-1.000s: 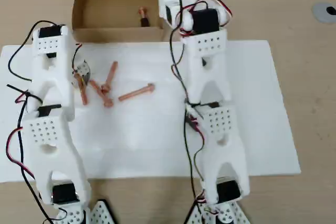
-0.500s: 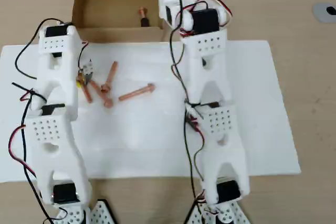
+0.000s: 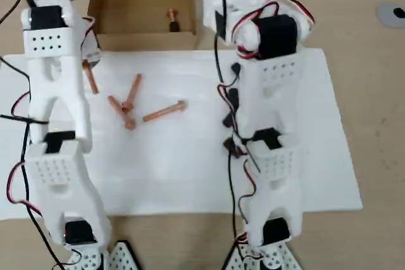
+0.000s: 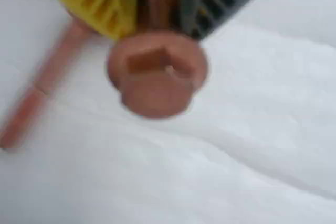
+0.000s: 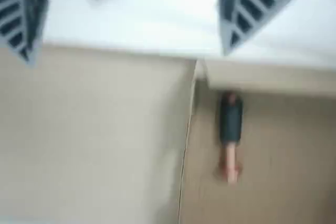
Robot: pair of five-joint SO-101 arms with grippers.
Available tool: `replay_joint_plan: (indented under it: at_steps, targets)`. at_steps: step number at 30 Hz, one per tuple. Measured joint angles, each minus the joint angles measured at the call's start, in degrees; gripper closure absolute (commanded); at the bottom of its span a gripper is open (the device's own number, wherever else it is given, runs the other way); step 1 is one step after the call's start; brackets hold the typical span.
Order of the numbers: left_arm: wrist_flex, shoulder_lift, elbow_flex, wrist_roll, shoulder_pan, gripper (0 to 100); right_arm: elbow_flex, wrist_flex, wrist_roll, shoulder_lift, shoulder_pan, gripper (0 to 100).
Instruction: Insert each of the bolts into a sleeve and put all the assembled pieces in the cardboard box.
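Left gripper (image 4: 157, 3), ribbed yellow and black fingers, clamps a smooth copper-coloured flanged bolt (image 4: 156, 80); right gripper (image 5: 128, 51) gapes wide beside the cardboard box (image 5: 105, 140).

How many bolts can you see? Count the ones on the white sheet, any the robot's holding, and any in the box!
Loose bolts on the white sheet: 3
Held bolt in the left gripper: 1
Sleeved bolt in the cardboard box: 1
Total: 5
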Motion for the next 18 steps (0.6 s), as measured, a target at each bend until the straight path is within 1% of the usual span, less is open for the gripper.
replay_joint_plan:
  at_steps: [4, 7, 10, 14, 18]
  targets:
    - [0.18, -9.32, 7.56, -0.26, 3.43, 99, 1.23, 0.62, -3.6, 0.0, 2.9, 73.1]
    - [0.35, -17.49, 14.15, -0.44, 5.63, 99, 6.86, 0.7, -4.84, 0.09, 4.04, 73.1]
    - [-0.44, -26.64, 21.45, -2.02, 6.42, 99, 14.51, 0.7, -6.15, 0.09, 4.04, 73.1]
    - [-5.45, -38.77, 34.37, -4.48, 6.42, 99, 26.99, 0.7, -9.58, -2.55, 4.04, 73.1]
    - [-15.3, -51.34, 50.9, -6.42, 6.42, 99, 42.55, 0.7, -14.24, -10.46, 4.13, 73.2]
